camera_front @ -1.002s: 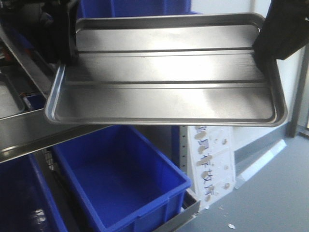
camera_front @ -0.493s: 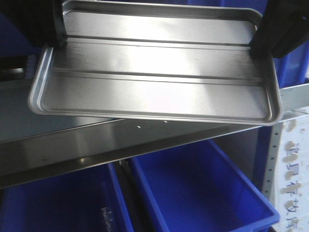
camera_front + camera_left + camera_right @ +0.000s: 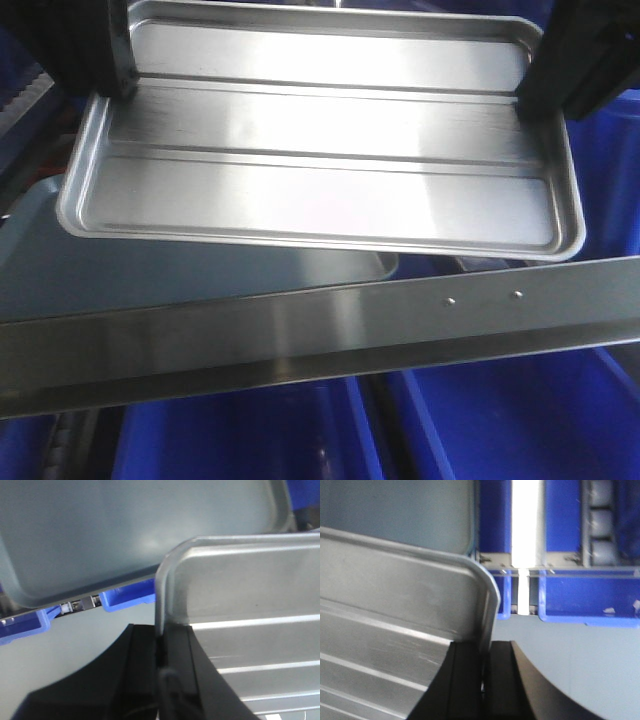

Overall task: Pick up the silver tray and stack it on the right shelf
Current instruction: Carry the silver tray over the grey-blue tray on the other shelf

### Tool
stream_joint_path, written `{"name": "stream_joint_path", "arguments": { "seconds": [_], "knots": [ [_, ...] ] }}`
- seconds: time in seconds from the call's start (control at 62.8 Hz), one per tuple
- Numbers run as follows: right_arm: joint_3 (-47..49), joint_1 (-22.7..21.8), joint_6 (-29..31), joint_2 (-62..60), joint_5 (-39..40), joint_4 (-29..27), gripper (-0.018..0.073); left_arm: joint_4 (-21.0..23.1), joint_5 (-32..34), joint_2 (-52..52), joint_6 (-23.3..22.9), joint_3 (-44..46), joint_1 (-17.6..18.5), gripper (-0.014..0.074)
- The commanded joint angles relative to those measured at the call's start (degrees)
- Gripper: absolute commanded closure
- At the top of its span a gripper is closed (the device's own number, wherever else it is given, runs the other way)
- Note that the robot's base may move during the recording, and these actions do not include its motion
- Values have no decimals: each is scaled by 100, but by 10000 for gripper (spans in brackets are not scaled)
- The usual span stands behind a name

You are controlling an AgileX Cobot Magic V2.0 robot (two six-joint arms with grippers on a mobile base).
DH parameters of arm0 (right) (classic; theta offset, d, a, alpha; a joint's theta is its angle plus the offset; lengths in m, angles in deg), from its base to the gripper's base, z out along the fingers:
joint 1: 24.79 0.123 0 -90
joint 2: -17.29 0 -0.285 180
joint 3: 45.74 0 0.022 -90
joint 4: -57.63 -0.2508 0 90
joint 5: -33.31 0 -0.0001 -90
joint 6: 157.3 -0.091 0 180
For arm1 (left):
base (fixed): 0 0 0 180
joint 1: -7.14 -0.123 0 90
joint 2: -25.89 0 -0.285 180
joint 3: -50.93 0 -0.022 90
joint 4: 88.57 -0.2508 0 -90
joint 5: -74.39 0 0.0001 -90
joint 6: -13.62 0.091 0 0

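Note:
The silver tray (image 3: 320,150), shiny with two long ridges, hangs level between my two grippers, above and in front of the right shelf's brushed-steel front bar (image 3: 300,335) with its rivets. My left gripper (image 3: 115,85) is shut on the tray's left rim; in the left wrist view the jaws (image 3: 161,647) pinch the rim of the tray (image 3: 250,605). My right gripper (image 3: 535,100) is shut on the right rim, as the right wrist view (image 3: 485,660) shows on the tray (image 3: 395,605).
A larger dull grey tray (image 3: 200,270) lies on the shelf beyond the silver tray; it also shows in the left wrist view (image 3: 125,530). Blue bins (image 3: 500,420) sit below the bar. White rollers (image 3: 602,515) and blue bins (image 3: 585,600) lie farther off.
The tray, held by both grippers, is still in front of the shelf's front bar, which dropped lower in view. The dull grey tray now shows beneath it.

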Motion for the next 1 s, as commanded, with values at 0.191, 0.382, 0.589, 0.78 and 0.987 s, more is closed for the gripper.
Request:
{"name": "stream_joint_path", "arguments": {
  "seconds": [0.191,0.382,0.589,0.78,0.987],
  "knots": [
    [182,-64,108,-157,-120,457,503,-777,-629,-256,-60,165,-22,689],
    [182,-64,108,-157,-120,457,503,-777,-705,-256,-60,165,-22,689],
    [182,-64,108,-157,-120,457,503,-777,-713,-256,-60,165,-22,689],
    [182,-64,108,-157,-120,457,503,-777,-713,-256,-60,165,-22,689],
    [182,-64,108,-157,-120,457,503,-731,-862,-256,-60,165,-22,689]
  ]
}}
